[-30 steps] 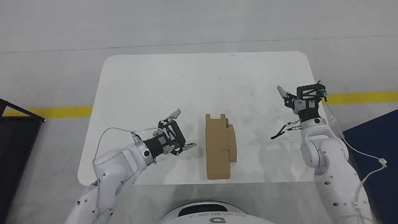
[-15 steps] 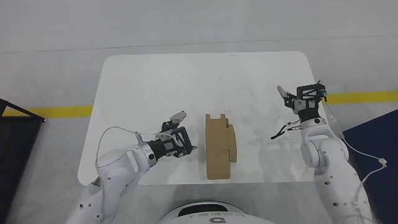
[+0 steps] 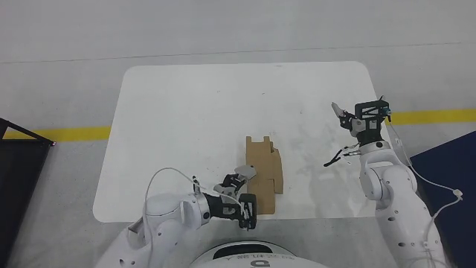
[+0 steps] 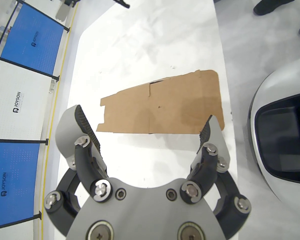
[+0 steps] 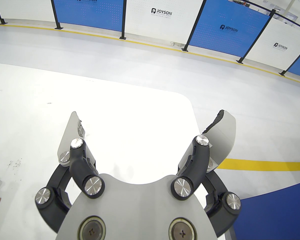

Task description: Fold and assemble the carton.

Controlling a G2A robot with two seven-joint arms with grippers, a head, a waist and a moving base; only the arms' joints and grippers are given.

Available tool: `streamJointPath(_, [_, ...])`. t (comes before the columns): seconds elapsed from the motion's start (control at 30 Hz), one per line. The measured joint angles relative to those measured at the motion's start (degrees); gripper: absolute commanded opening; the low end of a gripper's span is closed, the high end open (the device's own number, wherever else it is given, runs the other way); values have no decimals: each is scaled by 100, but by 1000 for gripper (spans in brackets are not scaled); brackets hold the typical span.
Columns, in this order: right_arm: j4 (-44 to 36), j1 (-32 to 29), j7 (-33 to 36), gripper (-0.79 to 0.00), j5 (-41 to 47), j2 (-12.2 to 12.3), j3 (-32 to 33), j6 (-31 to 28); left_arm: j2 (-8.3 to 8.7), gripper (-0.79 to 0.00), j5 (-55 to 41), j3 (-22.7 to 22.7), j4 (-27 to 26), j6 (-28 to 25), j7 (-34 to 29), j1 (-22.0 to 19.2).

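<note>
A flat, unfolded brown carton lies on the white table near its front edge, with notched flaps at its far end; in the left wrist view the carton lies just beyond the fingertips. My left gripper is open at the carton's near left corner, low over the table, with nothing between its fingers. My right gripper is open over the table's right edge, well away from the carton, and holds nothing; its fingertips frame bare tabletop.
The table's front edge lies right beside the left gripper. A yellow floor line runs past both sides of the table. A blue object stands on the floor at the right. Blue and white barrier panels ring the area.
My left arm has swung from the table's left part toward the front and right, bringing its gripper up to the carton's near left corner. The carton and the right arm stayed still.
</note>
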Motion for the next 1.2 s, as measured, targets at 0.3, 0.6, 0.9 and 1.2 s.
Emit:
streamJointPath(0.3, [0, 0, 0, 0, 0, 0, 0, 0, -42, 0, -143, 462, 361, -208, -312, -328])
streamJointPath(0.6, [0, 0, 0, 0, 0, 0, 0, 0, -147, 0, -304, 840, 734, 68, -833, -762])
streamJointPath(0.9, [0, 0, 0, 0, 0, 0, 0, 0, -155, 0, -605, 433, 784, 1245, -1044, -692])
streamJointPath(1.2, [0, 0, 0, 0, 0, 0, 0, 0, -121, 0, -616, 214, 849, 1796, -911, -499])
